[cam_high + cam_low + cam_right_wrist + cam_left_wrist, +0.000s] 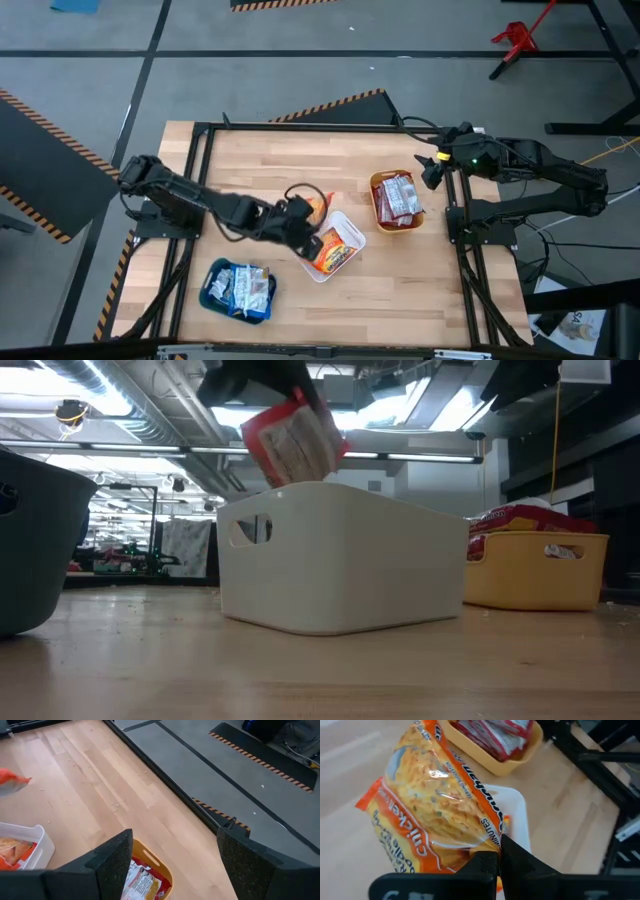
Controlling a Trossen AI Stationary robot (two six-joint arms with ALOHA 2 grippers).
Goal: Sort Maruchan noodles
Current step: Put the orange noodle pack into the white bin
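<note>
Orange noodle pkt (427, 805) clamped in my left end effector (499, 856), white bin (337, 246) just below; right end effector (172, 857) open over yellow bin (161, 870).

Orange noodle packet (427, 805), white bin (340, 555), yellow bin (535, 570) of red packets (398, 197), teal bin (212, 290), pale wood table (400, 280)

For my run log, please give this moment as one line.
left gripper: shut on orange packet | above white bin | right gripper: open, over orange bin

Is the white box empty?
No. The white bin already holds an orange noodle packet, seen from above.
</note>
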